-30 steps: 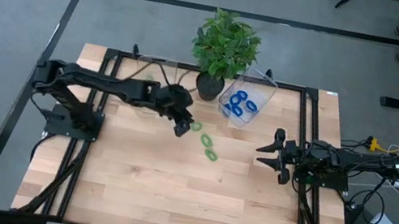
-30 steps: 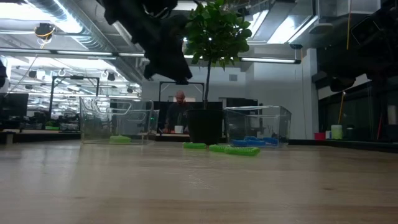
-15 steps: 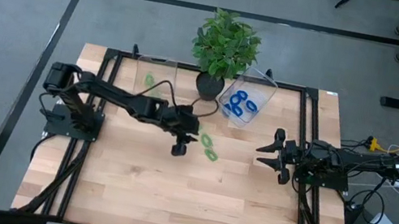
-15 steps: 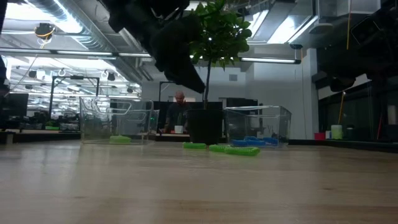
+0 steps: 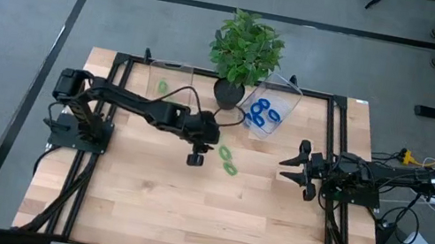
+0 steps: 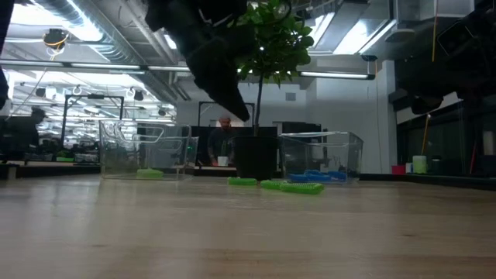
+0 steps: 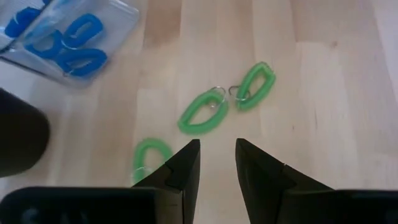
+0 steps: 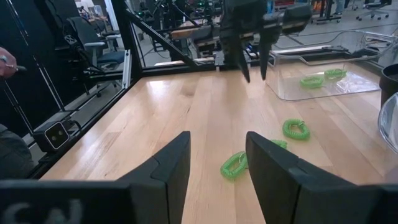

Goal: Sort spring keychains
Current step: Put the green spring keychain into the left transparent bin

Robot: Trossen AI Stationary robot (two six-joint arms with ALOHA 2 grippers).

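While three green keychains (image 5: 225, 157) lay loose just right of centre in the high view, we held our left gripper (image 5: 195, 160) over the table (image 5: 148, 209) just to their left, clear of the wood, presumably lining up the next pick. Its fingers (image 7: 184, 167) stood a little apart with nothing between them, and the nearest green loop (image 7: 203, 112) lay just beyond their tips. Blue keychains (image 5: 262, 114) sat in the clear bin (image 5: 285, 103) at upper centre, right of the plant (image 5: 247, 48), and two green ones (image 8: 324, 78) were in the other bin (image 8: 292, 87) left of the plant, so colour apparently decided the bin. Our right gripper (image 5: 292, 165) waited at the right of the table, jaws open and empty, probably kept clear of the working arm.
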